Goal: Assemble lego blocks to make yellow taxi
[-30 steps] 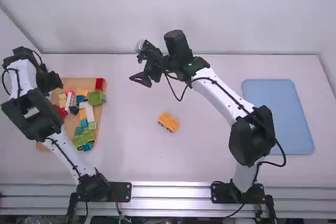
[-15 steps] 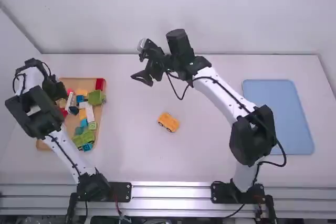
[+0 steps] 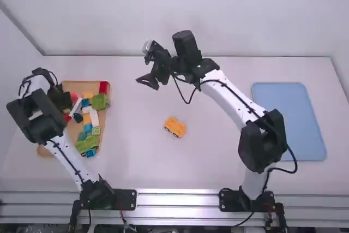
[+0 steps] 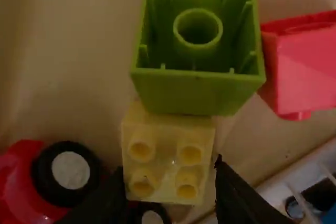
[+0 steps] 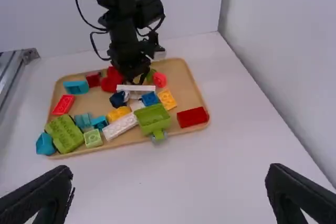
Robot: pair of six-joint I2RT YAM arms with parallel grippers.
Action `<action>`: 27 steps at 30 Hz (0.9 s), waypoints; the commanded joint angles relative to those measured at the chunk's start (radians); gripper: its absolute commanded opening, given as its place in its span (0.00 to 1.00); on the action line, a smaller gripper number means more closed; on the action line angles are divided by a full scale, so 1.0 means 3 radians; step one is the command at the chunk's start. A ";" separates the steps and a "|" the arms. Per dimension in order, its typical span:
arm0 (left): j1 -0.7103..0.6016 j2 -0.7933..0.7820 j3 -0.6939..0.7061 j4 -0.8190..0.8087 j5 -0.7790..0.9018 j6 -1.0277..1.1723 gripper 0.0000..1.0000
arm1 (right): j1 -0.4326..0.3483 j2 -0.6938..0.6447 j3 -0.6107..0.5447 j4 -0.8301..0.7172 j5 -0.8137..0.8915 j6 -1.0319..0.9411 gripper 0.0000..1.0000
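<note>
Yellow car (image 3: 175, 127) stands partly built, topping apparently left; left gripper (image 4: 169, 169), unclenched, straddles 1 pale block (image 4: 167, 142) in the tray (image 5: 184, 85); right gripper (image 5: 169, 173) spread wide!

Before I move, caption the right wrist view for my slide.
Right gripper open, with the left gripper low over the block tray beyond.

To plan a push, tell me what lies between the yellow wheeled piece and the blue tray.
Bare table and, crossing over it, the right arm; the high view shows this.
</note>
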 commanded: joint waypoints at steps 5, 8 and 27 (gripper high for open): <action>0.0031 0.0020 -0.0142 0.0076 -0.0010 -0.0069 0.26 | -0.0001 0.0029 0.0117 -0.0003 -0.0017 -0.0006 0.98; 0.0032 0.0018 -0.0108 0.0102 -0.0024 -0.0244 0.16 | -0.0032 0.0029 0.0118 -0.0003 -0.0018 -0.0008 0.98; -0.0581 -0.1919 -0.0924 0.0136 0.0607 0.0097 0.02 | -0.0278 0.0014 0.0118 -0.0306 -0.0042 -0.0149 0.98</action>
